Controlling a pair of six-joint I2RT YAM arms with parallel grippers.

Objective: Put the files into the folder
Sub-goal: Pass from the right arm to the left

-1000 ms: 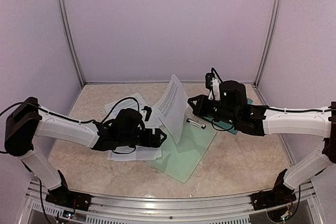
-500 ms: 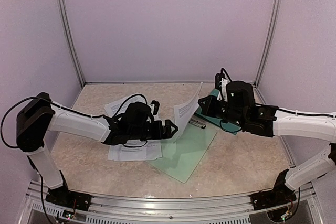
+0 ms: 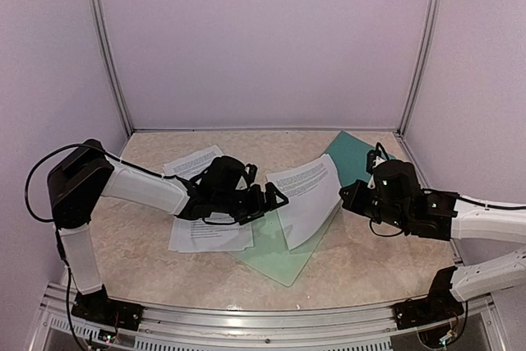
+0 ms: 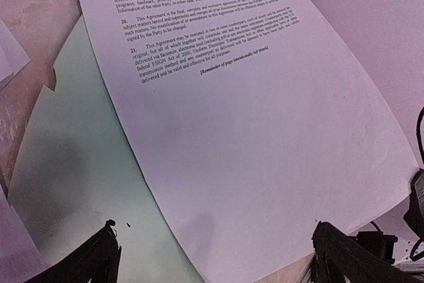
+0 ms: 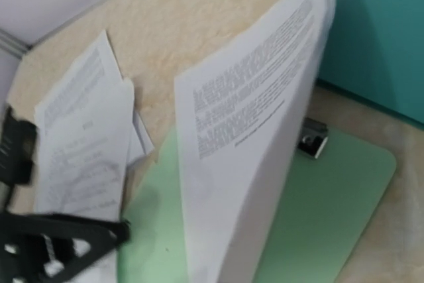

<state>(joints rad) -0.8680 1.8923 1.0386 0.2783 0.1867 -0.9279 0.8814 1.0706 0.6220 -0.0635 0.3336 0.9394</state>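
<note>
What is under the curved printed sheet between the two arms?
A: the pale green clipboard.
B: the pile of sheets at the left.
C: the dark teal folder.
A: in the left wrist view the sheet covers the pale green clipboard, whose green runs beneath the paper's edge.

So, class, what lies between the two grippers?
A printed sheet, bowed over the mint clipboard, fills the stretch from the left gripper to the right gripper. The top view shows it.
</note>
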